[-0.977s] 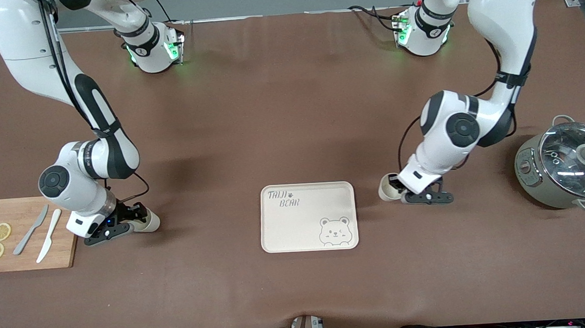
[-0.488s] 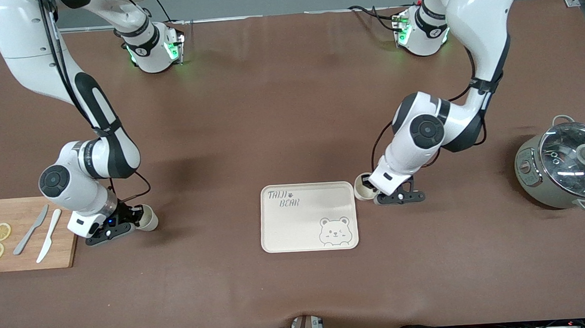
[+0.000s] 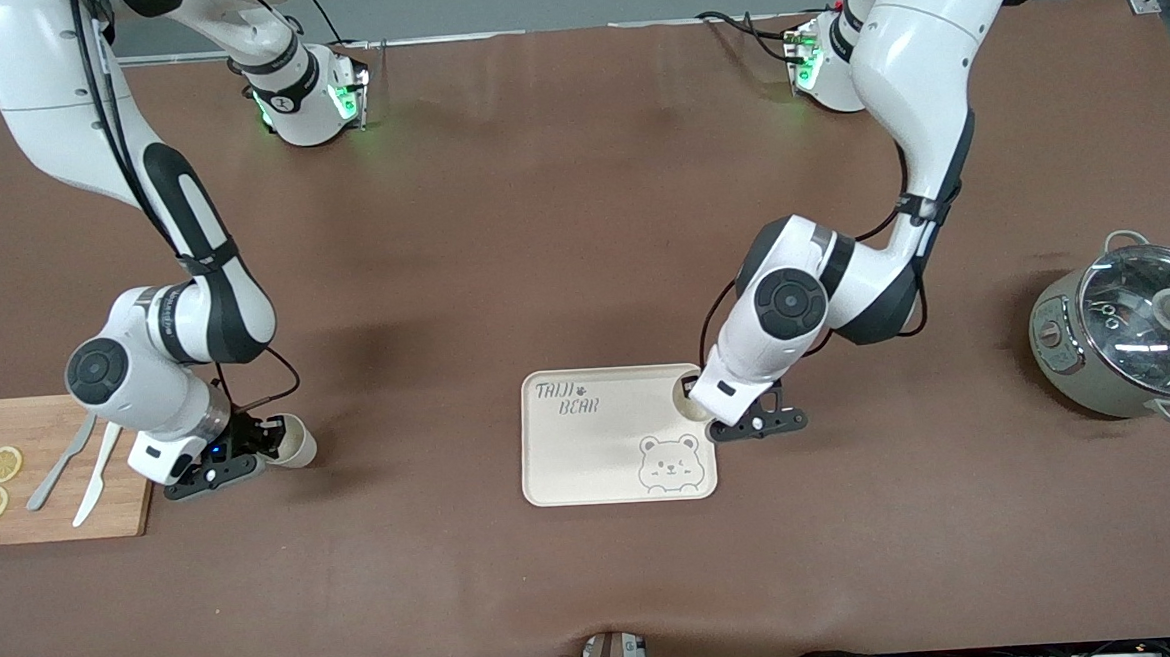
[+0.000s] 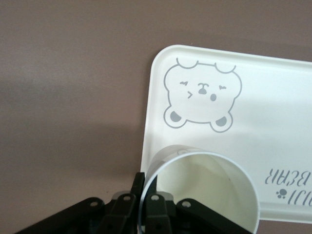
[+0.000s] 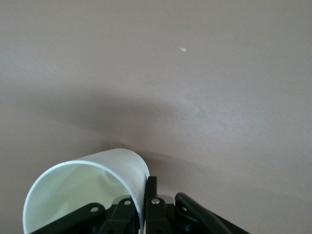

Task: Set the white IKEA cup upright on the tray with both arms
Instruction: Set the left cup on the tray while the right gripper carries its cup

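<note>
**Technician:** Cups first: how many are in play, and where does each one sit?

**Engineer:** Two white cups. The left gripper [image 3: 701,403] has its jaws clamped on the wall of one cup [image 3: 687,397], one jaw inside the rim and one outside; this shows plainly in the left wrist view, where the cup [image 4: 204,190] hangs mouth-up over the corner of the tray [image 4: 273,102] near the bear-face drawing [image 4: 202,95]. The right gripper [image 3: 269,443] is likewise clamped on the rim wall of the second cup [image 3: 294,442], low over the brown surface [image 3: 539,221] just beside the bamboo cutting board [image 3: 50,437], well apart from the tray [image 3: 572,469].

**Technician:** Handling properties?

**Engineer:** Judged from its thin wall and plain form, each cup is probably light and rigid, with a smooth, likely slippery finish. Whether it is plastic or ceramic cannot be told; if ceramic, it would chip on a hard landing.

**Technician:** Recommended hold point?

**Engineer:** The rim wall, as taken now. A pinch on one side leaves the cup free to swing about the jaws, so it should be lowered level until the base meets the tray floor before release. The raised tray rim is a tipping hazard; the cup should land clear of it.
</note>
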`<state>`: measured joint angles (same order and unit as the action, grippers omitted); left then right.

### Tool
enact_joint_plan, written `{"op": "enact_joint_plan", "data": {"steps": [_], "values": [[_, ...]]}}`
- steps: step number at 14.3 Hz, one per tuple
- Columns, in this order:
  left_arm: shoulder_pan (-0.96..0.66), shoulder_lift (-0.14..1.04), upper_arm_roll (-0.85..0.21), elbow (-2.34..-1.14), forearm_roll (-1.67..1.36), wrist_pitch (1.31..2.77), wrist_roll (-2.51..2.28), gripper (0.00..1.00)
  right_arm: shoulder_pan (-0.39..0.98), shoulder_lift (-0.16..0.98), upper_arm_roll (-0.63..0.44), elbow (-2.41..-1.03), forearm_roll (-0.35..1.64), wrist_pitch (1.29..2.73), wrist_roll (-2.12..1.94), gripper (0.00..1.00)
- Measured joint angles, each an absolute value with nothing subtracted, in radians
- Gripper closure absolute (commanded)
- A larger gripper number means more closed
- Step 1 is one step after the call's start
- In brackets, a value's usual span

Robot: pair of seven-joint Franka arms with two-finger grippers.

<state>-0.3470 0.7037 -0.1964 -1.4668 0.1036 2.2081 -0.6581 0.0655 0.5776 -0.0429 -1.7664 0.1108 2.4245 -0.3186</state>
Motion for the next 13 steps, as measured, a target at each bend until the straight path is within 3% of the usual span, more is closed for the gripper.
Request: {"op": "enact_joint_plan", "data": {"steps": [5,11,12,13], "values": [[-0.438,0.810,-0.145,-1.417,0.104,2.275,-0.770,1.00,0.152,0.560,-0.032,-1.507,0.172,2.114,0.004,1.00],[-0.458,0.827,-0.140,-1.397,0.104,2.289,-0.804,1.00,0.355,0.589,-0.030,-1.393,0.171,2.091,0.439,1.00],[-0.458,0.827,-0.139,-1.397,0.104,2.289,-0.804,0.79,0.381,0.607,-0.031,-1.371,0.171,2.092,0.494,1.00],[-0.458,0.827,-0.139,-1.397,0.104,2.289,-0.804,0.02,0.404,0.628,-0.031,-1.349,0.171,2.096,0.541,1.00]]}}
